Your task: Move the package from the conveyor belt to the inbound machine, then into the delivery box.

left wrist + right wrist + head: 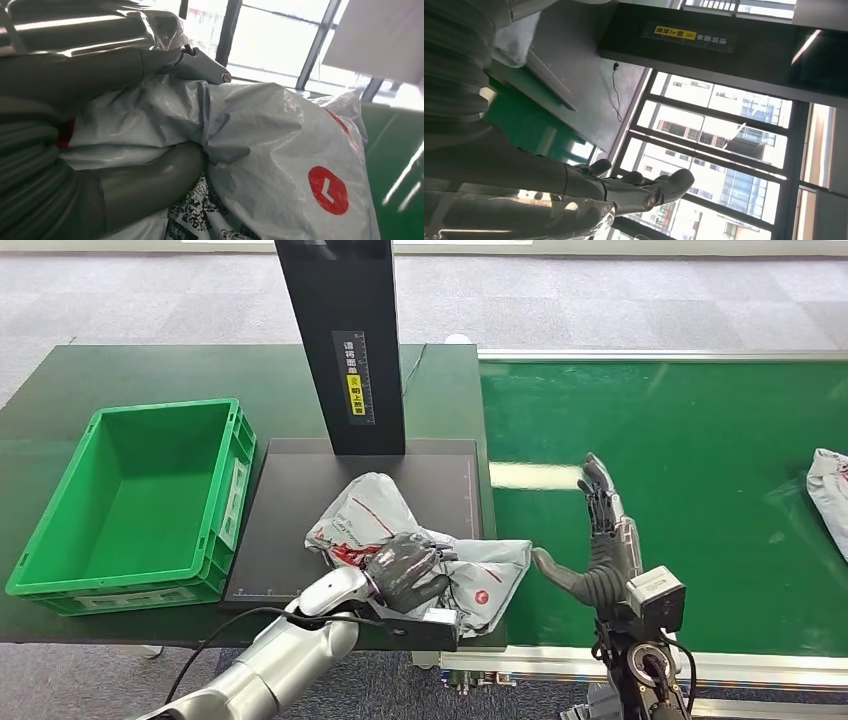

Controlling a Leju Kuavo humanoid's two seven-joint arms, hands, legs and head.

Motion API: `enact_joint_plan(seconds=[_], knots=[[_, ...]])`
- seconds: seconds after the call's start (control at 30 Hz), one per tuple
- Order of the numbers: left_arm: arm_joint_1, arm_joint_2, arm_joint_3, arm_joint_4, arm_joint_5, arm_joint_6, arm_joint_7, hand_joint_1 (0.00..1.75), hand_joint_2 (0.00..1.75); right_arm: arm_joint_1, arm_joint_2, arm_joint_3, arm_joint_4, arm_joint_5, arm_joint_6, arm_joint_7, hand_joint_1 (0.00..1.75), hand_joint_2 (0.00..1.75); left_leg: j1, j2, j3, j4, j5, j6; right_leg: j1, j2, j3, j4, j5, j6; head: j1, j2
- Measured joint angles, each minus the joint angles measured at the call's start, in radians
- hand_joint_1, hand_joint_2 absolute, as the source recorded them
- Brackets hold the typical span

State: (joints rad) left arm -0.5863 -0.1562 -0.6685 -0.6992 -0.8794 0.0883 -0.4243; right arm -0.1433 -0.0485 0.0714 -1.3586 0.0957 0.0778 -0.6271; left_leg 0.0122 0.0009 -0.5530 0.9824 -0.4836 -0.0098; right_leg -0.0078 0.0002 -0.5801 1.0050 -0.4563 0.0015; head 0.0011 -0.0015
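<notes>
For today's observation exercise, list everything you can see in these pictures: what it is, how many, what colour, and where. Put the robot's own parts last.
Package: one, grey with red print, on the black platform, held by the left hand.
Second package: one, grey, on the belt at the far right edge.
Inbound machine platform: one, black, between box and belt.
Machine column: one, black with a yellow label, standing at the back of the platform.
Delivery box: one, green, left on the table.
Conveyor belt: one, green, on the right.
Table: one, dark green.
Left hand: dark, gripping the package.
Right hand: dark, fingers apart, over the belt.
</notes>
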Motion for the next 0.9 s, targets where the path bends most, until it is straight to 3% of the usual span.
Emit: enact_joint_plan(seconds=[0.2, 0.47, 0.67, 0.9], knots=[[0.045, 0.058, 0.029, -0.155, -0.081, 0.287, -0.008, 1.75, 1.75, 0.040, -0.014, -0.025, -0.043, -0.007, 0.002, 0.002, 0.00, 1.75, 0.000, 0.000, 0.000, 0.000, 0.000, 0.000, 0.000, 0.000, 0.000, 0.000, 0.000, 0.000, 0.000, 0.000], [0.121, 0.137, 0.129, -0.399, -0.189, 0.508, -0.008, 1.75, 1.75, 0.064, -0.037, -0.046, -0.060, -0.031, 0.000, 0.004, 0.00, 1.75, 0.000, 0.000, 0.000, 0.000, 0.000, 0.000, 0.000, 0.000, 0.000, 0.000, 0.000, 0.000, 0.000, 0.000], [0.202, 0.203, 0.299, -0.562, -0.255, 0.532, 0.059, 1.75, 1.75, 0.134, -0.044, -0.069, -0.112, -0.038, -0.008, 0.002, 0.00, 1.75, 0.000, 0.000, -0.001, -0.001, 0.000, 0.000, 0.001, 0.000, -0.001, 0.000, -0.001, 0.000, 0.000, 0.000], [0.220, 0.240, 0.514, -0.605, -0.229, 0.458, 0.201, 1.75, 1.75, 0.196, -0.041, -0.093, -0.182, -0.012, -0.019, 0.008, 0.00, 1.75, 0.000, 0.000, -0.001, -0.001, 0.000, 0.000, 0.001, 0.000, -0.001, 0.000, -0.001, 0.000, 0.000, 0.000]])
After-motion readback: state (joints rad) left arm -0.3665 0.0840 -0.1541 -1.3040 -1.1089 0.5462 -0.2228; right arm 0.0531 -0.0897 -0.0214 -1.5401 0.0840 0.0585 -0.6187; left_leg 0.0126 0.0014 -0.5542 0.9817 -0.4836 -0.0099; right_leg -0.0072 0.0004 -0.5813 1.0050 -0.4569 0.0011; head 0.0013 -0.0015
